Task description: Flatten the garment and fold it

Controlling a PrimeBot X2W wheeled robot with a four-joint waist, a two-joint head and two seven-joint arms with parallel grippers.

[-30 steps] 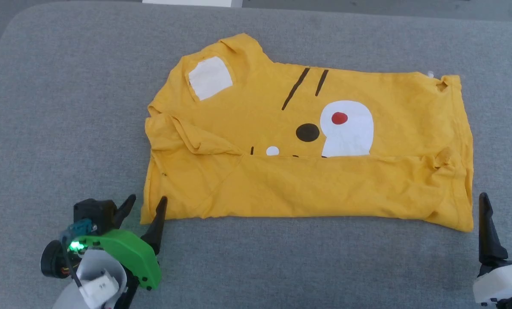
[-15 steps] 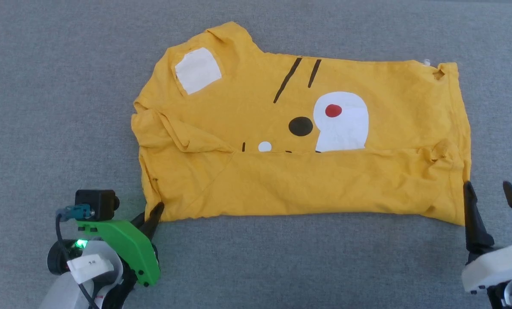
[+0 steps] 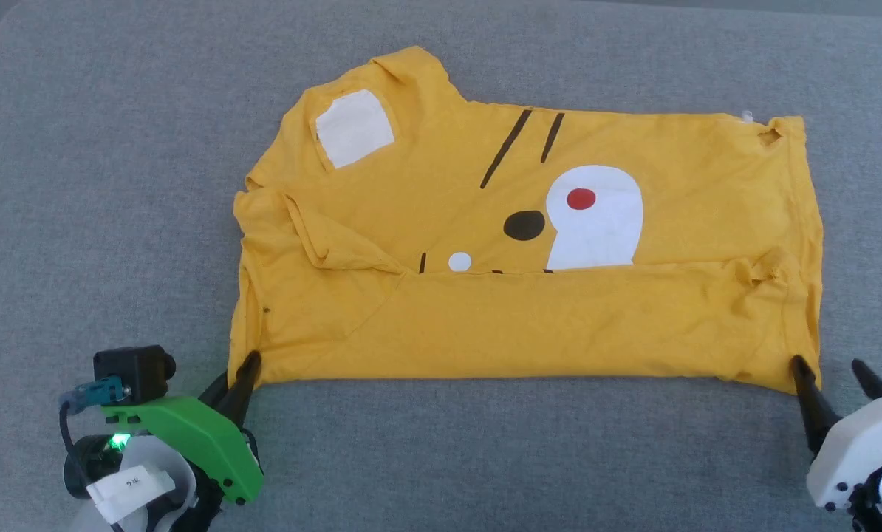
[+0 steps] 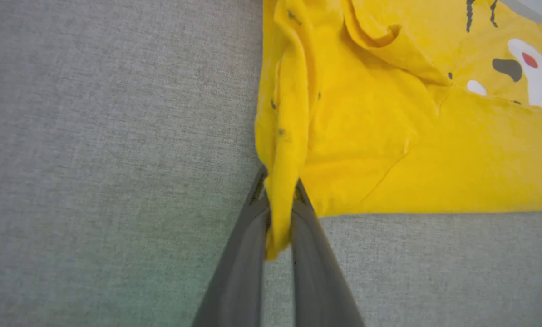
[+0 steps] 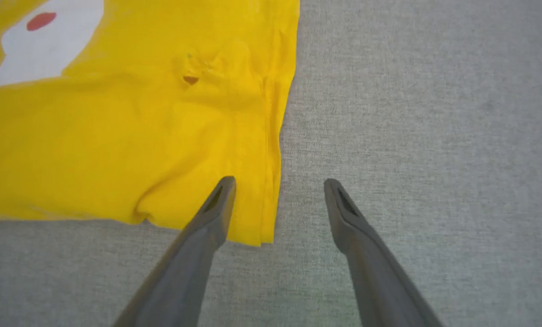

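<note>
Plain indoor workbench, room type unclear, grey fabric-covered tabletop [image 3: 101, 185], rounded corners

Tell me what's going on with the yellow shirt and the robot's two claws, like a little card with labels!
Shirt: yellow T-shirt with a cartoon face, lying on the grey cloth surface
Fold: near strip lies folded up over the bottom of the face
Left gripper: shut on the shirt's near left corner
Right gripper: open, one finger over the near right corner, the other over the grey cloth, nothing gripped
Folding: not finished
</note>
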